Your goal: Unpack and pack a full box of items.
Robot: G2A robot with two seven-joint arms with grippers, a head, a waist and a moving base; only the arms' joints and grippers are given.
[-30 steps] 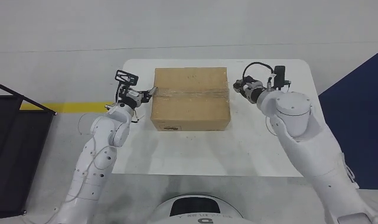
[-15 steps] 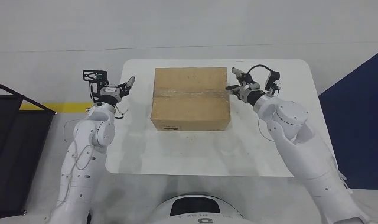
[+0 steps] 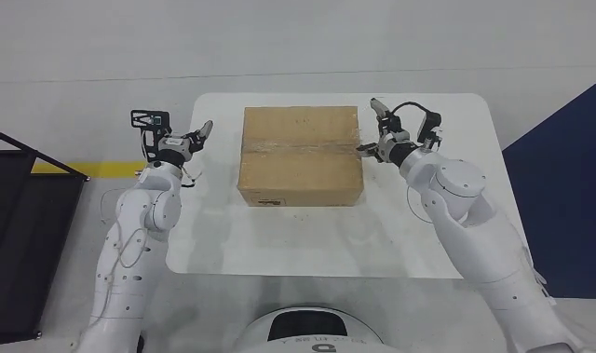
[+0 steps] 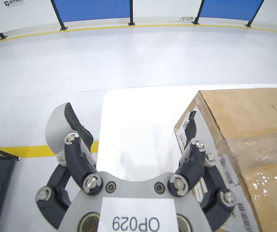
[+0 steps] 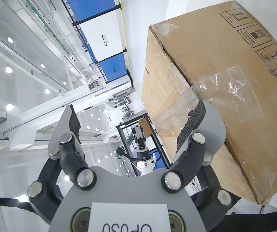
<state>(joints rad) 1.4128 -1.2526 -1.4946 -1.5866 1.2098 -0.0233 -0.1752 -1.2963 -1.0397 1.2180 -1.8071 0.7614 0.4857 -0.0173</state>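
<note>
I see taped box [image 3: 300,155] on table [image 3: 419,241]; L gripper [image 3: 198,132], R gripper [image 3: 370,126] flank it (R closer), both spread wide, empty.

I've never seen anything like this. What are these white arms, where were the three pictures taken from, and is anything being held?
This is a robot with two white arms, each ending in a two-fingered gripper. One picture looks down from a camera above the arms. The other two come from small cameras on the wrists, so the fingers look very close. On the white table stands a closed cardboard box, sealed with clear tape. The left gripper and the right gripper sit at opposite sides of the box, both open. Neither holds anything.
</note>
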